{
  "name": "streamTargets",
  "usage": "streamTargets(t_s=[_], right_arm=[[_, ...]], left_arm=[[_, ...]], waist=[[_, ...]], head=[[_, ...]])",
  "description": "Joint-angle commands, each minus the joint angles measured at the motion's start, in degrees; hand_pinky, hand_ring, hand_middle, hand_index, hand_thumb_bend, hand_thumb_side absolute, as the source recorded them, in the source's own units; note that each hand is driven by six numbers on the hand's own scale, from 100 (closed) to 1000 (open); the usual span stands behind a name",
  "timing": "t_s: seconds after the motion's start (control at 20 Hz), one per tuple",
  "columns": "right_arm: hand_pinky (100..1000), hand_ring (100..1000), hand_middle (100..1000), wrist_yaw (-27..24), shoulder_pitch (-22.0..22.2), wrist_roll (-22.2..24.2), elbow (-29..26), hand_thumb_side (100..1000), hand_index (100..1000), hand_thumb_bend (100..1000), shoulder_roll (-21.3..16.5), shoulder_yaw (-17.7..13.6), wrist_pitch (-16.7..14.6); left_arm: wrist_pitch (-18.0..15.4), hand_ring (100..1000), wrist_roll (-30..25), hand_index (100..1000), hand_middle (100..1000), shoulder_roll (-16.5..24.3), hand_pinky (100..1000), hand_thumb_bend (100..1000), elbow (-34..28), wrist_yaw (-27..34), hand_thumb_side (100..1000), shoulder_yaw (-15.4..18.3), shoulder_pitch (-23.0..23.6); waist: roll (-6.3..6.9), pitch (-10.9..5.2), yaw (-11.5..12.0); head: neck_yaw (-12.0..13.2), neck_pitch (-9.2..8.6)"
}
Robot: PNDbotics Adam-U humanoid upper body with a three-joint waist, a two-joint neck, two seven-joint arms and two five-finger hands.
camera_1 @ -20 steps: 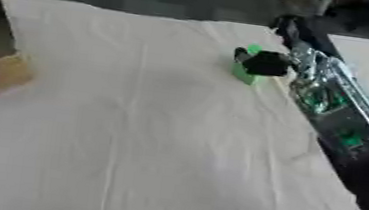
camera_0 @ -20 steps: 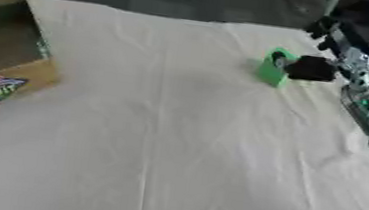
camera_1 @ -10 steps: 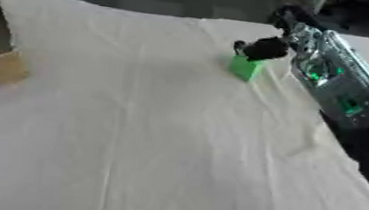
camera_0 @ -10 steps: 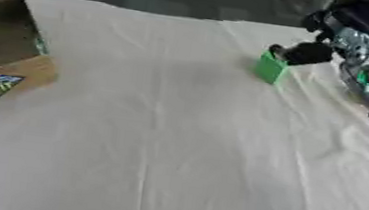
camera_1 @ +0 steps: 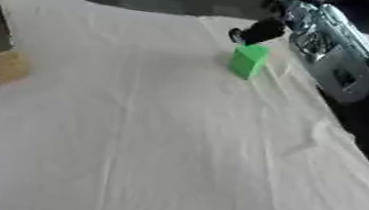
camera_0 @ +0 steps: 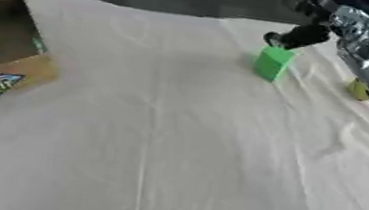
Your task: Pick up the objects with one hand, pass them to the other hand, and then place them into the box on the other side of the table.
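Right hand [camera_0: 300,36] hovers open above green block [camera_0: 273,63], far right of box [camera_0: 4,62]; thin hold, could slip/tip.

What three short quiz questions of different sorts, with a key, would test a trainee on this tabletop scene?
1. True or false: the right hand is above the green block.
2. Which side of the table holds the cardboard box? A left, B right.
3. Fill in: the table is covered by a pale ____.

Key: 1 true; 2 A; 3 cloth.
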Motion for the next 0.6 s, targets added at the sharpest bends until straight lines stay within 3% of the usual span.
streamTargets(t_s=[0.05, 0.35, 0.6], right_arm=[[916, 886, 873, 3.3, -2.3, 9.2, 4.1, 377, 874, 480, 1.3, -0.3, 4.9], [921, 894, 875, 10.2, -3.8, 14.2, 11.4, 380, 878, 510, 5.2, -1.9, 4.9], [908, 890, 857, 14.8, -4.0, 16.8, 12.4, 371, 880, 531, 7.2, -2.8, 4.9]], left_arm=[[0.2, 738, 0.3, 829, 698, 2.0, 576, 104, 0.3, 0.3, 631, 0.8, -0.4], [0.4, 737, 0.9, 827, 693, 1.8, 574, 100, 2.5, 0.5, 646, 1.1, -0.1], [0.4, 737, 1.4, 826, 692, 1.8, 575, 100, 3.6, 0.8, 649, 1.2, 0.2]], waist=[[0.17, -1.95, -0.2], [-0.07, -2.59, -0.6], [-0.16, -2.62, -1.0]], head=[[0.0, 0.5], [0.3, 1.13], [0.9, 1.15]])
